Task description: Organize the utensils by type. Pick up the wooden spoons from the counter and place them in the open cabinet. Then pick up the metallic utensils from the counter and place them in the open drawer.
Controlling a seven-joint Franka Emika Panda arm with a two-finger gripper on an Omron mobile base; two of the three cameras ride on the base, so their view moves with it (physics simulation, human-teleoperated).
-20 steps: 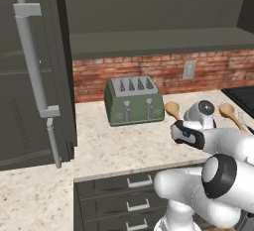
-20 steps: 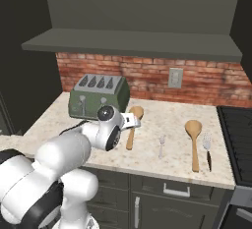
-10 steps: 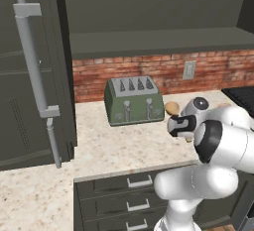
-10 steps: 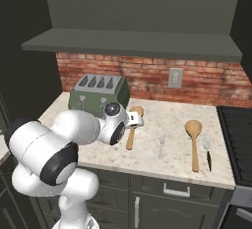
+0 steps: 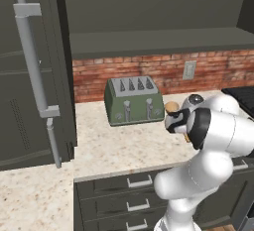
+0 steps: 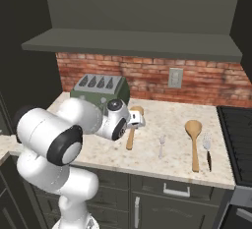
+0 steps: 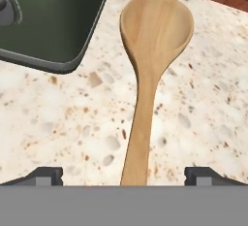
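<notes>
Tool [image 7: 124, 174] wide open, straddling the handle of the spoon [image 7: 147, 70] lying flat on the tabletop [image 7: 63, 118] directly below it, bowl ahead beside the toaster [image 7: 48, 16]; looks light, stiff, slick wood, best pinched mid-handle; right base view adds second spoon [image 6: 194, 139] and fork [image 6: 161, 147] off to tool's side.

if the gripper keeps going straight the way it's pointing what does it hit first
Probably the wooden spoon beside the toaster: its handle runs between the open jaws of the gripper, with the counter right beneath.

Smooth matt wood was seen on the spoon [image 7: 150, 70]; the table [image 7: 63, 118] was rendered as speckled polished stone.
</notes>
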